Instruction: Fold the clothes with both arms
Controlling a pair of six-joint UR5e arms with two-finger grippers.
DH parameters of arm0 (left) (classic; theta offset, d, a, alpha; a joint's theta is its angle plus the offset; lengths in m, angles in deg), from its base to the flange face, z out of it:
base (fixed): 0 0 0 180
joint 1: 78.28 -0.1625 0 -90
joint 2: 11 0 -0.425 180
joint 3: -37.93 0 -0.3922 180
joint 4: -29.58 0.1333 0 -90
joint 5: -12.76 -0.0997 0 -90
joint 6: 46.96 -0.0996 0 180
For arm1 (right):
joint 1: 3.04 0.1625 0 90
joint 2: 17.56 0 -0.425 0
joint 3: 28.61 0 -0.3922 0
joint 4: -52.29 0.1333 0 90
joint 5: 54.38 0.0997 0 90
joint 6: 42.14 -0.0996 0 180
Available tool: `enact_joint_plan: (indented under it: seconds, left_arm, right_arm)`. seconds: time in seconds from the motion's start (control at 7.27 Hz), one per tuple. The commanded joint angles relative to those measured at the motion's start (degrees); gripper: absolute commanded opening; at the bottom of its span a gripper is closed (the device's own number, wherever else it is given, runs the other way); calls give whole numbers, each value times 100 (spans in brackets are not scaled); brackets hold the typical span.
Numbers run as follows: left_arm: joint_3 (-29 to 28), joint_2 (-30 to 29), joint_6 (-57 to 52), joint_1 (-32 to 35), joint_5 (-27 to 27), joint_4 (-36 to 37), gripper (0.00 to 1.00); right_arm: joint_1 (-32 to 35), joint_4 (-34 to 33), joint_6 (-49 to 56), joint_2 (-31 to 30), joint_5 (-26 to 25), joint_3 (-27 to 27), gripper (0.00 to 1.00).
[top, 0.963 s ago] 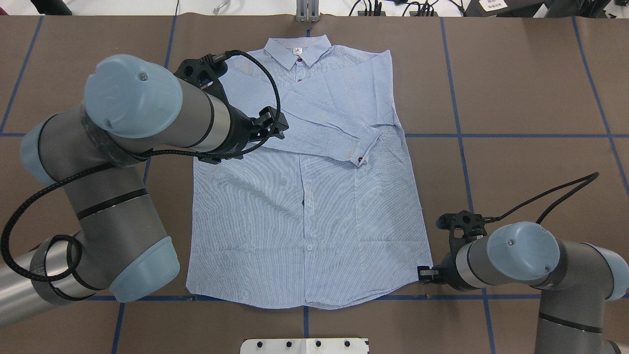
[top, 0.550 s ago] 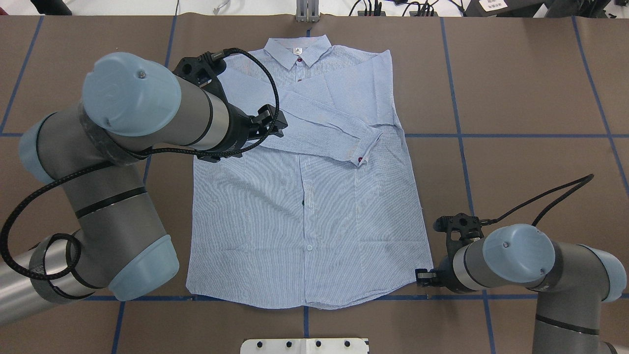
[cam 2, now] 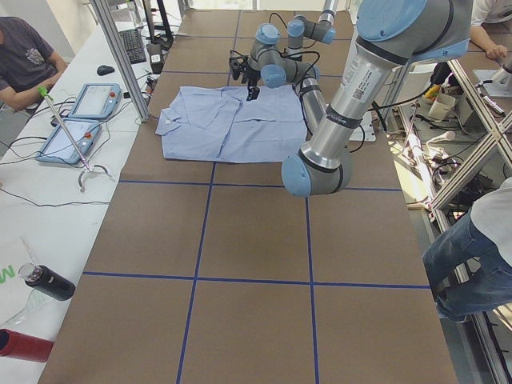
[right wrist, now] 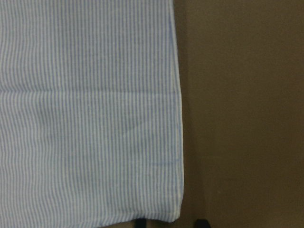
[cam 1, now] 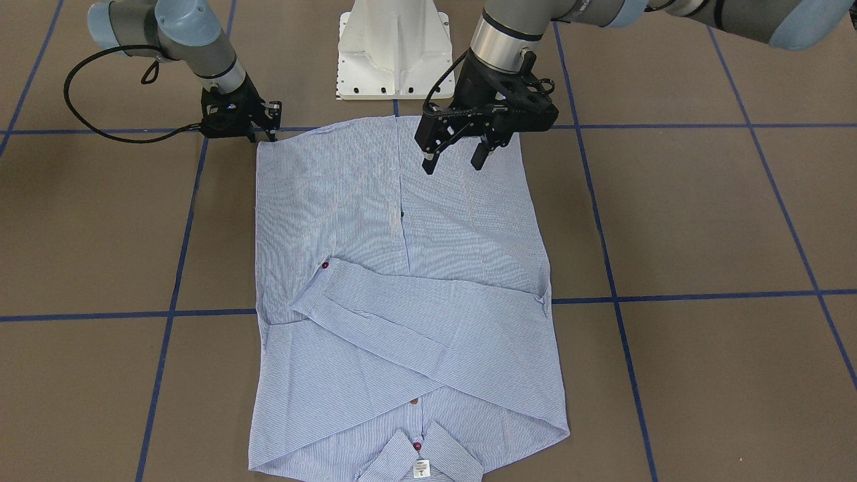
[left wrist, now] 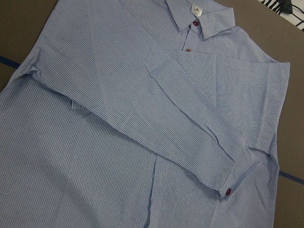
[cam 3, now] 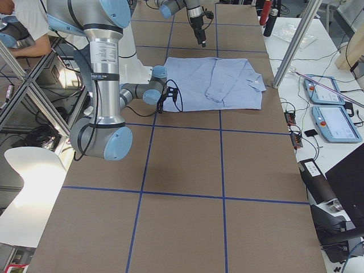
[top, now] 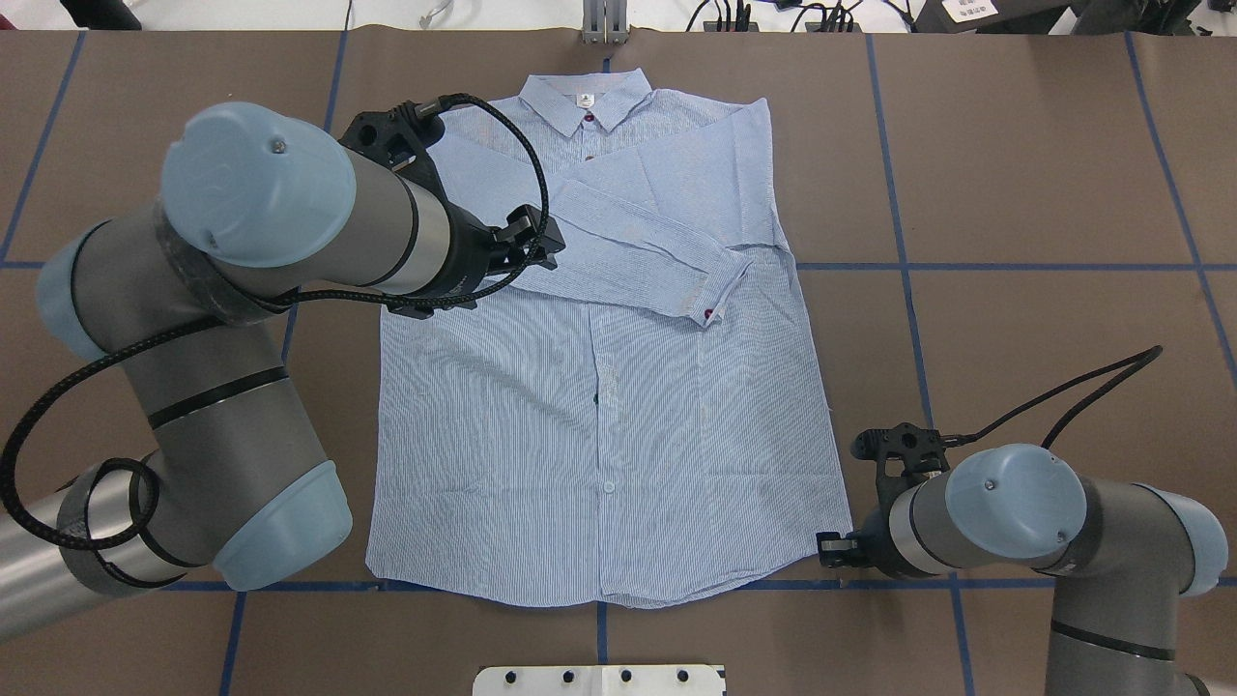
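Hovering over shirt (top: pixel 599 435), left end effector (cam 1: pixel 452 163) apart, right end effector (cam 1: pixel 266 134) apart at hem corner (right wrist: pixel 176 213)

A brown table (top: pixel 1044 145) crossed by blue tape lines (top: pixel 1044 266) fills the middle of the room; along one long side runs a white bench (cam 2: pixel 32 216) carrying two blue-framed tablets (cam 2: pixel 94 102), a keyboard (cam 2: pixel 133 46) and a dark bottle (cam 2: pixel 48 282); aluminium posts (cam 2: pixel 120 56) rise at the bench's edge; a person (cam 2: pixel 24 60) sits there; a white chair (cam 3: pixel 31 187) stands off the opposite side.

You see a finely striped light blue-and-white shirt (top: pixel 599 435), dark red cuff button (top: pixel 712 313), brown table (top: pixel 1044 174) with blue lines (top: pixel 1015 266).
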Motion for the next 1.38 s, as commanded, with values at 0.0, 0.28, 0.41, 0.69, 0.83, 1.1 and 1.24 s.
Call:
enact_joint_plan:
  seconds: [0.0,0.28,0.41,0.69,0.83,1.1,1.24]
  left_arm:
    - [0,0,0,0,0,0,91]
    - [0,0,0,18,0,0,89]
    - [0,0,0,44,0,0,89]
    - [-9,0,0,44,0,0,88]
    - [9,174,0,27,9,-9,87]
    - [44,264,9,27,9,-9,87]
    - [53,299,9,27,9,-9,87]
  right_arm:
    - [-2,-139,0,3,9,28,37]
    - [16,-131,0,3,44,55,5]
    - [7,-140,0,12,44,64,0]
    - [24,-175,0,143,44,73,0]
    - [42,-175,0,178,44,81,0]
    - [112,-175,0,135,35,247,0]
    - [138,-193,0,135,44,274,14]
